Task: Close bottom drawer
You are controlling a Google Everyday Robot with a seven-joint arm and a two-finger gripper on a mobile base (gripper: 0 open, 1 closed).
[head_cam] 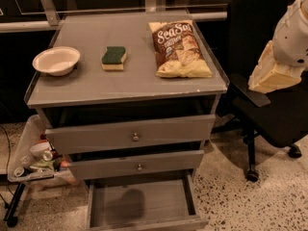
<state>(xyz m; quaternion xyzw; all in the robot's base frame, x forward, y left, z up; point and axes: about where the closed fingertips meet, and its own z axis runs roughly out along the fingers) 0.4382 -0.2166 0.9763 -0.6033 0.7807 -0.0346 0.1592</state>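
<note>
The bottom drawer (pixel 140 204) of the grey cabinet is pulled far out at the lower edge of the camera view. Its inside is bare, and the top of its front panel runs along the frame's bottom. The middle drawer (pixel 136 164) and the top drawer (pixel 131 134) above it stand slightly out, each with a small round knob. My arm comes in at the right edge, well above and to the right of the drawers. My gripper (pixel 272 74) shows as a cream-coloured block in front of the chair, touching nothing.
On the cabinet top lie a white bowl (pixel 56 60), a green and yellow sponge (pixel 114 57) and a brown chip bag (pixel 178 48). A black office chair (pixel 269 76) stands right of the cabinet. A tray of clutter (pixel 33 160) stands at its left on the speckled floor.
</note>
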